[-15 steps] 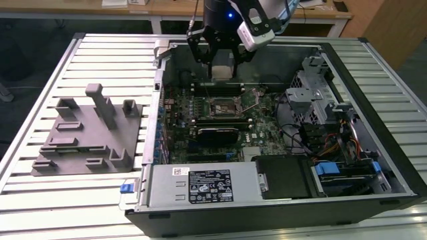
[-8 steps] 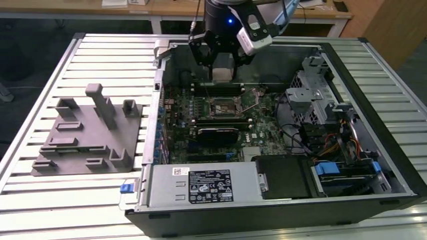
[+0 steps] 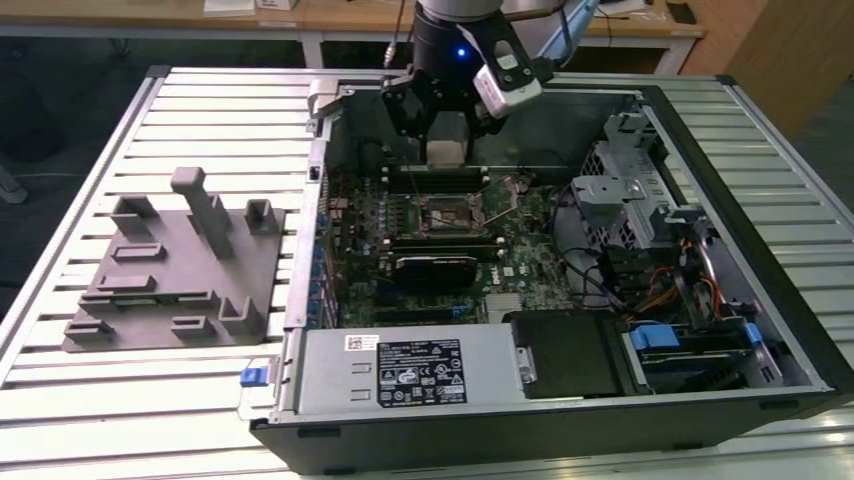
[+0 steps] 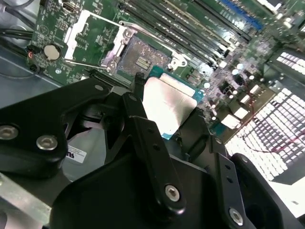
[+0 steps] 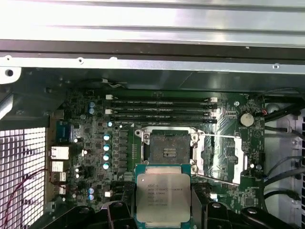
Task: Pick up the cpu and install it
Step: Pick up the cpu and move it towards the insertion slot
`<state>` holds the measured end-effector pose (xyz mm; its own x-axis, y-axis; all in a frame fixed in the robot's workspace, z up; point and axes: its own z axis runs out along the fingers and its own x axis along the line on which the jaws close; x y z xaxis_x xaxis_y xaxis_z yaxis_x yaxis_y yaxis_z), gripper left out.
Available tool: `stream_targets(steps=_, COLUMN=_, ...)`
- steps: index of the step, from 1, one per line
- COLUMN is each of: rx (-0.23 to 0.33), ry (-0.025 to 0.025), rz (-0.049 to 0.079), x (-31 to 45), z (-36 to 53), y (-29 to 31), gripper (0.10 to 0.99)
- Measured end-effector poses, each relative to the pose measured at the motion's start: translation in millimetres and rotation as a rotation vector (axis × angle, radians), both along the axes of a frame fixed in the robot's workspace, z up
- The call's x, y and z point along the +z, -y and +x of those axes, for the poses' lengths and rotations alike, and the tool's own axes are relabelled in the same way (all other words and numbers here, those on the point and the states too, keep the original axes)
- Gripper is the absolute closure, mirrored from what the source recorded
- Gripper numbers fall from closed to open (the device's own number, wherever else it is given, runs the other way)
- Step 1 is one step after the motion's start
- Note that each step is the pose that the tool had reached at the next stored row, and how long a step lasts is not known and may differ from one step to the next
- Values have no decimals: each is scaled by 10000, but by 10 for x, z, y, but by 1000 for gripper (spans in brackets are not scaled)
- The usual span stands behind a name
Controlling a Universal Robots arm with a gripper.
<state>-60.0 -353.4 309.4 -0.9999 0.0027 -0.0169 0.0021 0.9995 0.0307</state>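
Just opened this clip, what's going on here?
The arm's gripper holds the cpu above the motherboard inside the open computer case. The socket is open and empty, so the cpu is not installed yet. The grey fixture sits outside the case, on the exterior view's left.

Everything is carried by a table (image 3: 200,110) of pale metal slats (the slats are laid across the exterior view, side to side). Two things are set directly on it. A grey plastic fixture (image 3: 167,275) with upright tabs is placed toward the exterior view's left. An open computer case (image 3: 534,440) is placed just beside it, on the exterior view's right.
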Motion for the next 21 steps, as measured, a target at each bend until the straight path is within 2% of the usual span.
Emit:
stream_targets(steps=10, rx=27, ry=-1, rz=-47, x=-169, z=134, y=-69, gripper=541)
stream_targets(steps=16, rx=34, ry=1, rz=-50, x=-267, z=189, y=-75, gripper=541)
stream_targets(steps=21, rx=33, ry=1, rz=-50, x=-341, z=200, y=-75, gripper=541)
